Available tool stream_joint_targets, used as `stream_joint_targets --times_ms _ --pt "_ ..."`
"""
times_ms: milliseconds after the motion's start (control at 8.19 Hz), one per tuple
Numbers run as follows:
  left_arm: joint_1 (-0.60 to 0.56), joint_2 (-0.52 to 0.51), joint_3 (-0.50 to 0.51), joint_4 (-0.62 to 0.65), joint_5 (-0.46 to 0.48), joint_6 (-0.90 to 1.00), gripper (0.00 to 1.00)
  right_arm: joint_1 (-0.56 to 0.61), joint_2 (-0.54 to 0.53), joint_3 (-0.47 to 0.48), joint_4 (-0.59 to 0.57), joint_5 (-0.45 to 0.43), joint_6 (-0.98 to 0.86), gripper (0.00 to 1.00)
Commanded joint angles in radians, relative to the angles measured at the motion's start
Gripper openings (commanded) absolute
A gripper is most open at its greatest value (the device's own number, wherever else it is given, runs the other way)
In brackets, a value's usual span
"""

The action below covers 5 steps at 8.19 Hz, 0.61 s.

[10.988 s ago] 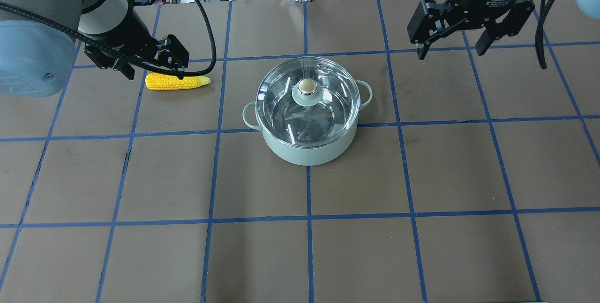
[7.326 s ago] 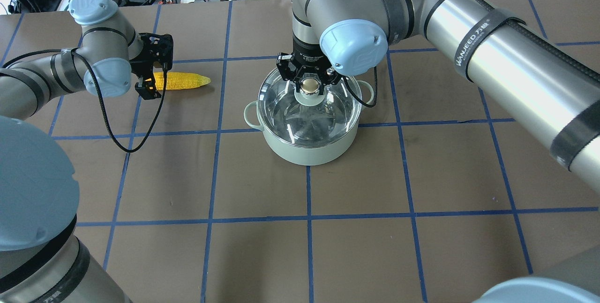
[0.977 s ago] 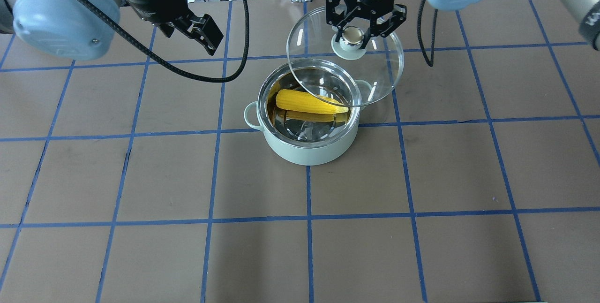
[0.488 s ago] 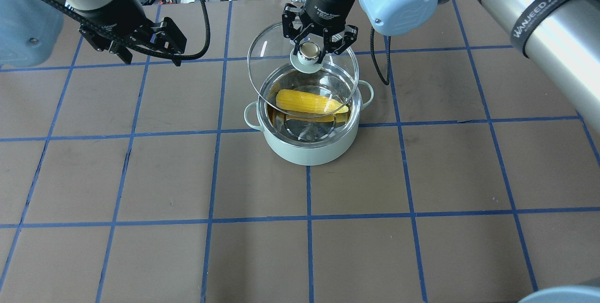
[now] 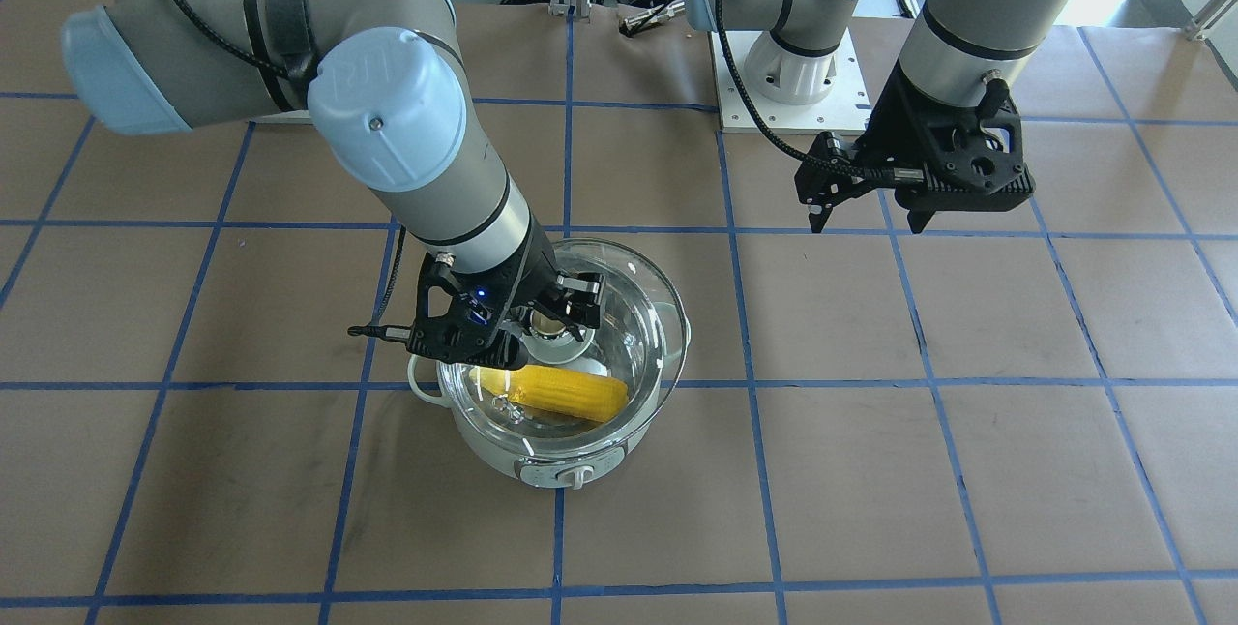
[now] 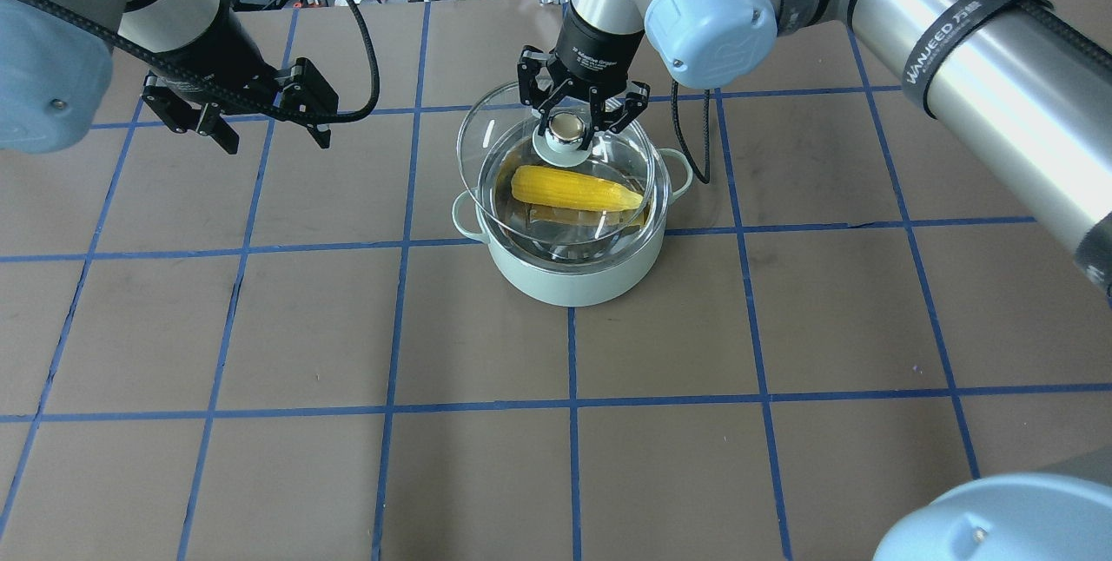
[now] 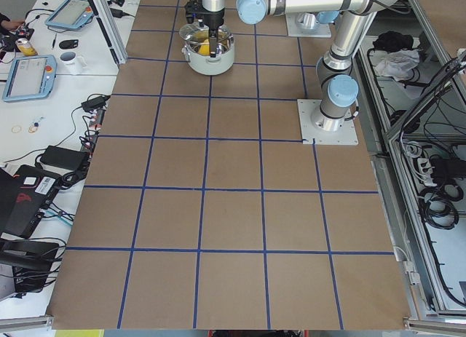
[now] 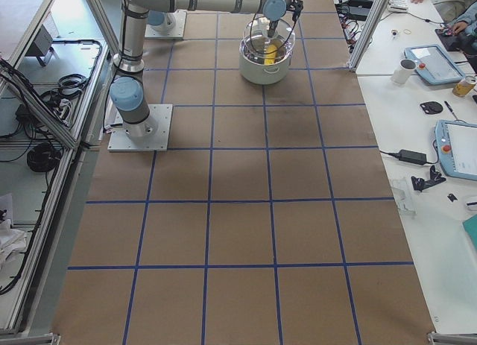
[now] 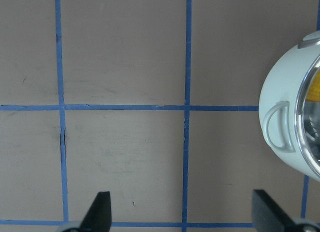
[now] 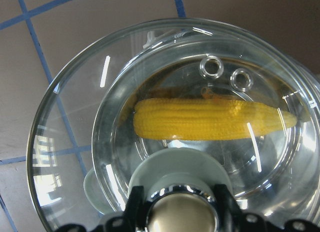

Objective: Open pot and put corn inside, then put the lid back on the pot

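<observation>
Right gripper [image 6: 569, 120]: clamped on the beige knob [image 6: 566, 124] of the glass lid [image 6: 495, 131], one finger on each side of it. You see the same grip in the right wrist view, with the knob between the two black fingers.

Lid: held over the pot [image 6: 569, 279], not sitting square on the rim. In the overhead view its glass edge overhangs the pot toward the robot's left and the far side. Whether any part of it touches the rim, you cannot tell.

Corn [image 6: 575, 188]: inside the pot, lying flat across the steel interior, pointed end toward the robot's right. You see it through the glass, with its reflection on the metal below.

Pot: upright on the bench [image 6: 695, 326], control knob [image 5: 571, 476] facing the operators' side.

Left gripper [image 6: 276, 141]: fingers spread wide, nothing between them, hanging above bare bench, well apart from the pot on the robot's left. Its wrist view shows only a loop handle [image 9: 277, 127] and the pot wall at the right edge.
</observation>
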State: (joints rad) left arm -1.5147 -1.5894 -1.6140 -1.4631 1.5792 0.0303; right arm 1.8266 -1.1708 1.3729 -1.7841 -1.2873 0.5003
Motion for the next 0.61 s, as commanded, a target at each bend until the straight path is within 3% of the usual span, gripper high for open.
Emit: stream_joint_targets --times_ms 0,488 --pt "0.001 0.0 -0.003 0.0 0.001 0.006 1.0 0.0 0.003 0.018 0.003 0.0 -0.006 0.24" --pt "-0.001 -0.007 -0.003 0.001 -0.005 0.008 1.0 0.0 0.0 0.037 0.008 -0.006 -0.005 0.24"
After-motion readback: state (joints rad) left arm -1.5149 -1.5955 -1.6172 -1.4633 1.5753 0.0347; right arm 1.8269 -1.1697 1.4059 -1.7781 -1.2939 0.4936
